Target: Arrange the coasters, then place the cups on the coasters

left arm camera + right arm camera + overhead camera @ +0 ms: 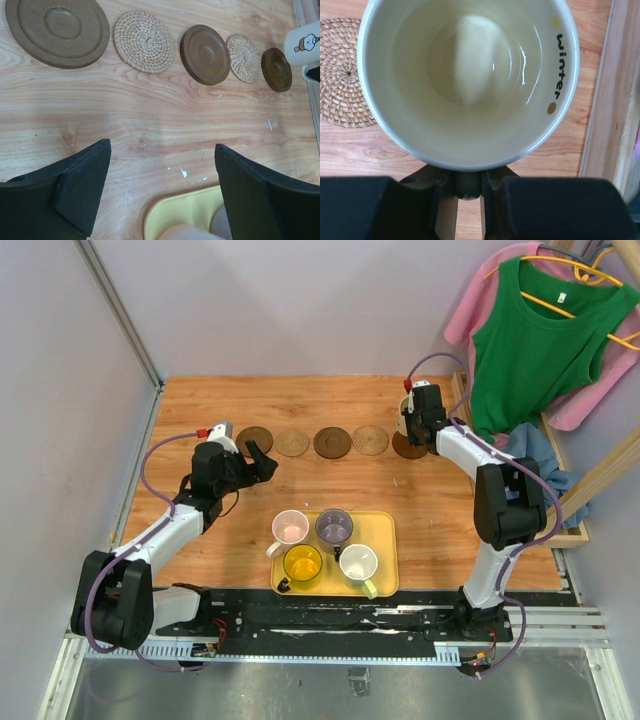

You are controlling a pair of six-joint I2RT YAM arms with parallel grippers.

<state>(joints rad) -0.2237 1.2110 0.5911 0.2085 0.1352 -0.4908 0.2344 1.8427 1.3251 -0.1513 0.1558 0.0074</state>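
Observation:
Five coasters lie in a row across the table: dark brown (254, 438), tan woven (292, 443), dark brown (332, 442), tan (370, 440) and dark brown (408, 448). My right gripper (467, 185) is shut on the handle of the cream cup (467, 75), upright at the row's right end by the last dark coaster (276, 69); whether it rests there I cannot tell. On the yellow tray (385, 540) stand the pink cup (290, 527), purple cup (334, 526), yellow cup (302, 563) and green-white cup (358, 563). My left gripper (162, 165) hangs open and empty above the table between row and tray.
A wooden rail (605, 100) runs along the table's right edge, close to the cream cup. Clothes on hangers (540, 340) hang past that edge. A grey wall (60, 390) borders the left side. Bare wood lies between the coaster row and the tray.

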